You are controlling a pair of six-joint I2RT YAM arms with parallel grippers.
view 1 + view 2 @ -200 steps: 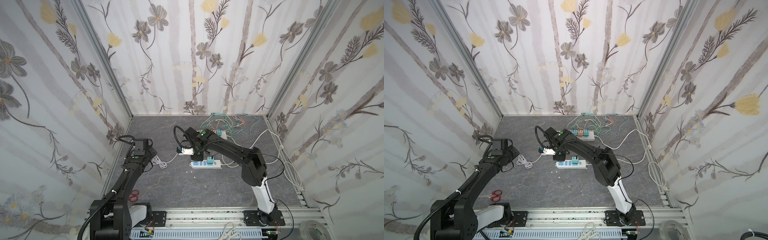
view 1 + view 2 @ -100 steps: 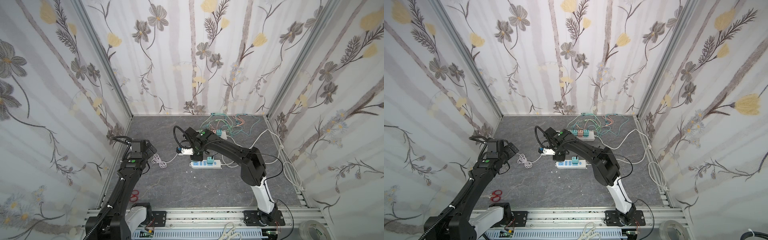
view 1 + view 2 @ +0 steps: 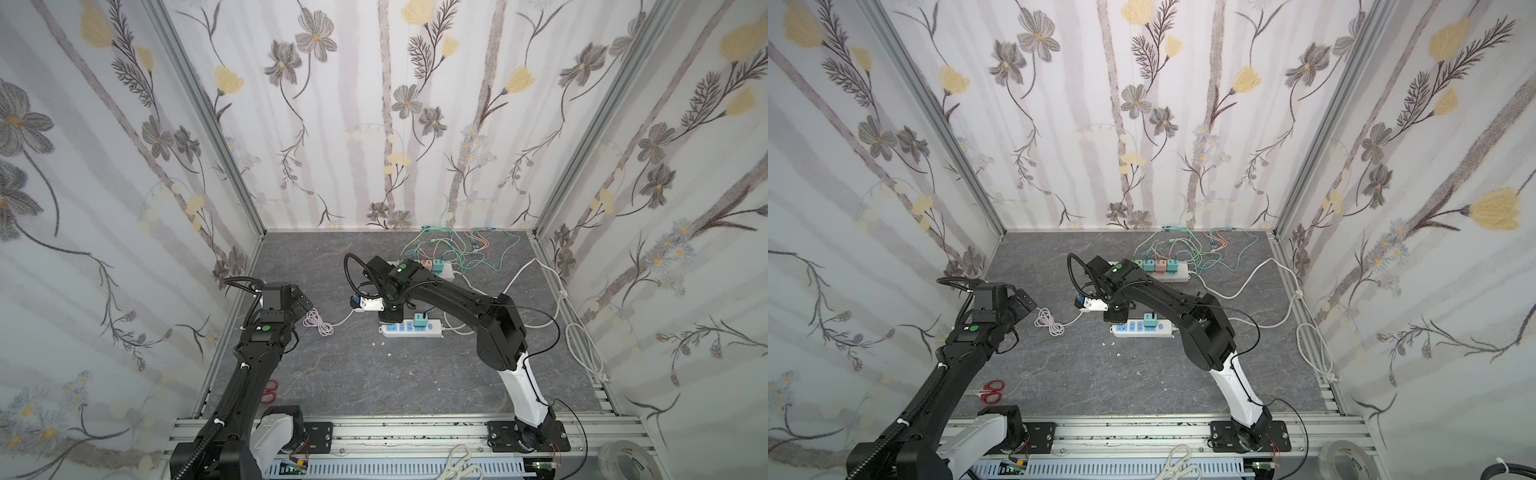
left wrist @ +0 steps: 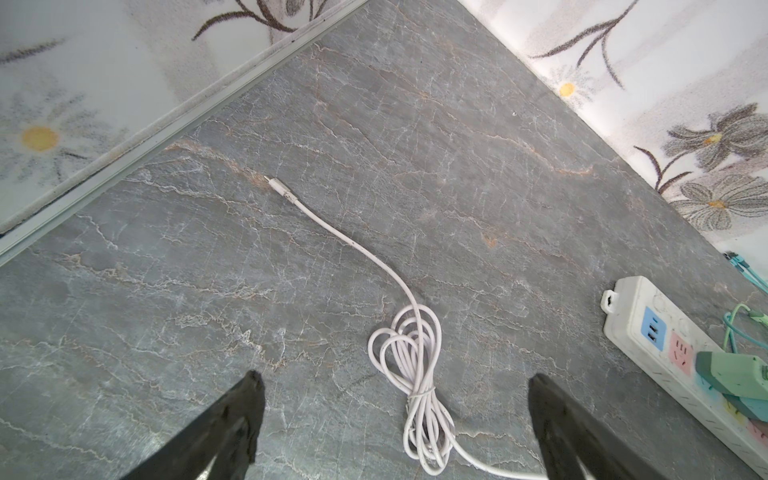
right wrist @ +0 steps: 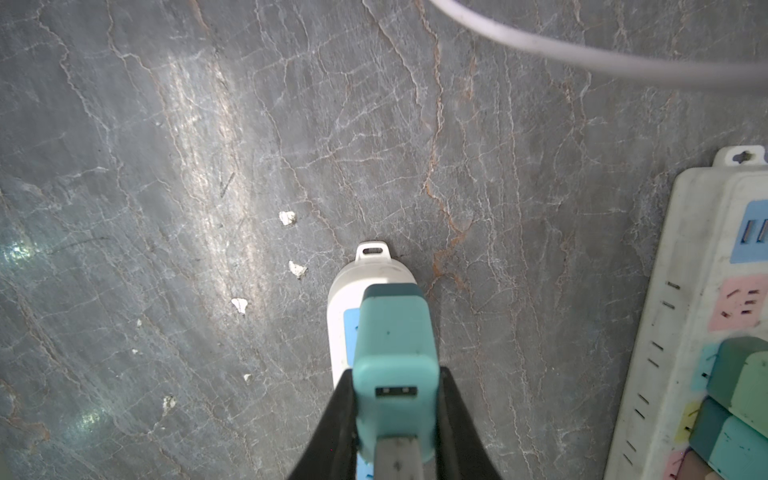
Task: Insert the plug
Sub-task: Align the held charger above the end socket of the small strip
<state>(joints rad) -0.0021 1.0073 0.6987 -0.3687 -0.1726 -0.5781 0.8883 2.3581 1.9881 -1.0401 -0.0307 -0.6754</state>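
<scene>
R gripper (image 5: 397, 376) clamps teal charger plug (image 5: 392, 332) over end of white power strip (image 5: 376, 272), prongs hidden, prob. unseated: keep upright, align w/ socket, press straight down; L gripper (image 4: 397, 386) gapes above coiled cable (image 4: 415, 353).

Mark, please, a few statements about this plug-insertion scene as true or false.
1. The right gripper is shut on a teal plug. True.
2. The left gripper grips the coiled white cable. False: its jaws stand wide open and empty, and the cable lies on the table.
3. The teal plug is over one end of the nearer power strip. True.
4. The red scissors lie at the back wall. False: they lie near the table's front edge, on the left.
5. The farther power strip carries several plugs. True.
</scene>
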